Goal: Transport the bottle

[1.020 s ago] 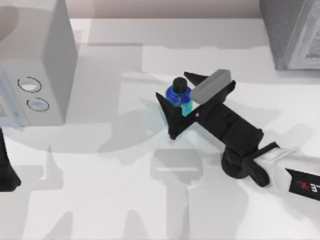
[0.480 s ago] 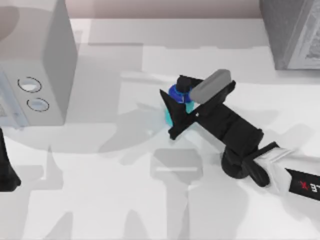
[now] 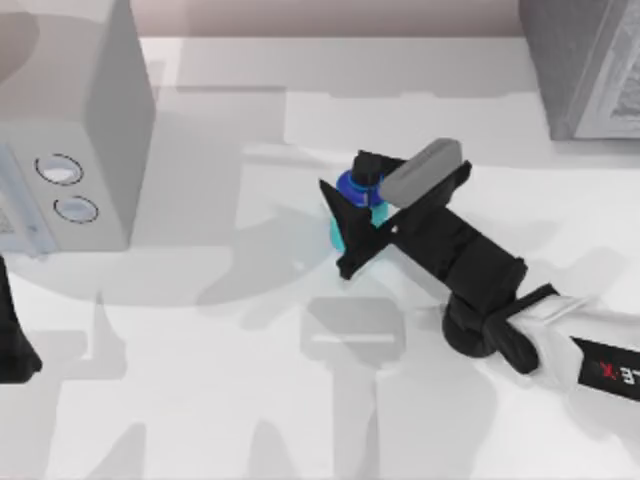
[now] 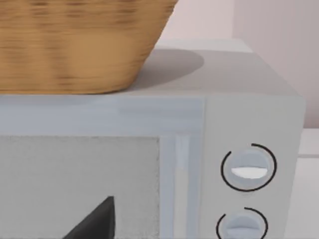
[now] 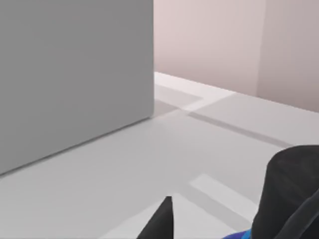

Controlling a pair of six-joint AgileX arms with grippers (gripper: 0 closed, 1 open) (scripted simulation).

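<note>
The bottle (image 3: 349, 186) stands a little right of the table's middle, showing its dark blue shoulder and some cyan body between black fingers. My right gripper (image 3: 345, 178) is shut on the bottle, one finger on each side, and the grey wrist camera block covers part of it. In the right wrist view a blue sliver of the bottle (image 5: 239, 234) shows beside a dark fingertip (image 5: 160, 222). My left arm (image 3: 14, 345) is parked at the table's left edge, with one dark fingertip (image 4: 94, 224) in front of the microwave.
A grey microwave (image 3: 90, 120) with two round knobs stands at the back left, and a wicker basket (image 4: 75, 45) sits on top of it. A grey box (image 3: 585, 60) fills the back right corner. Bare white table lies in front of the right arm.
The right gripper's fingers have closed in on the bottle, and its black cap still shows. Little has moved in the last half second. The left arm has stayed still.
</note>
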